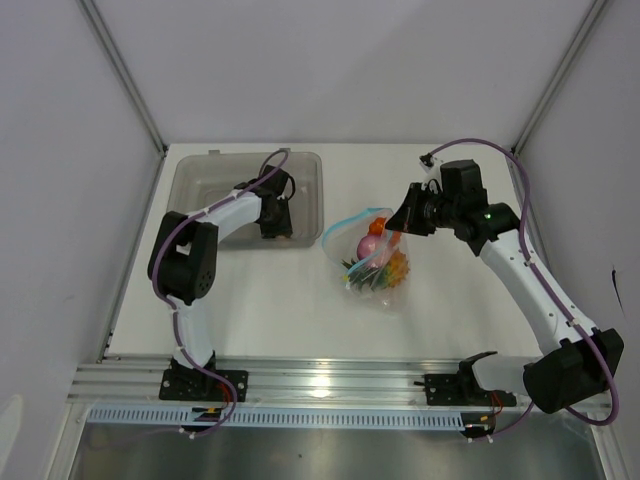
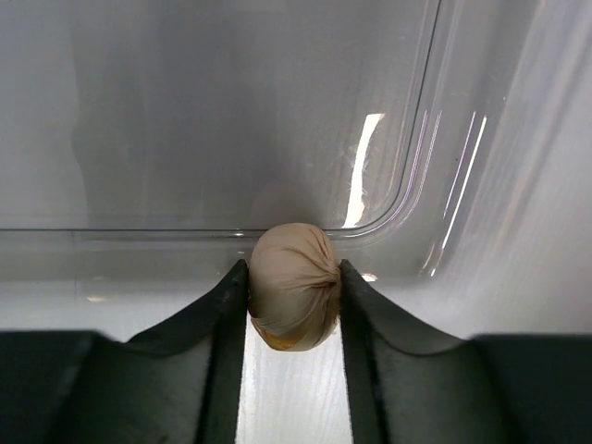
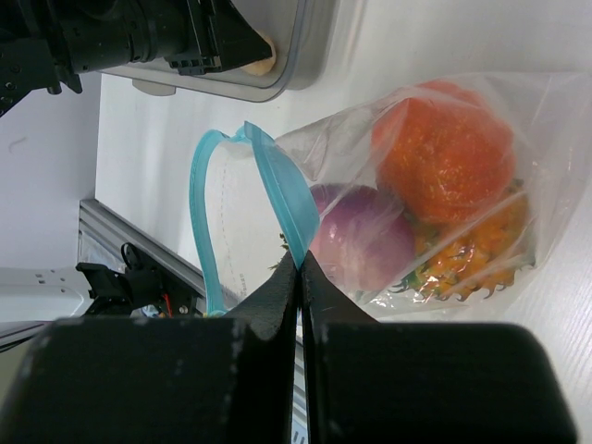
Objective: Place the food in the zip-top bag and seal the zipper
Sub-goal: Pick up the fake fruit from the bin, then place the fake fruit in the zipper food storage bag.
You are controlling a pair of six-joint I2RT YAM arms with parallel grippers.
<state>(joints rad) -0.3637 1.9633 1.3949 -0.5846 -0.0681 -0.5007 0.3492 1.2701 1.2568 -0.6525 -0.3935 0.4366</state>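
Left gripper [image 2: 294, 276] pinches bulb [image 2: 294, 301] in tray [image 2: 416, 185], lower right; right gripper [image 3: 302, 264] clamps zipper [image 3: 280, 190] of bag [image 3: 555, 102]. Next, likely: release bulb, grip it again.

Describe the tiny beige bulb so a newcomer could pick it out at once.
Find the grey translucent tray at the far left of the table. Toward its near right corner, the left gripper pinches a tiny beige bulb between its fingers. It is the only food outside the zip-top bag, pale and wrinkled where the bagged pieces are bright orange and purple.
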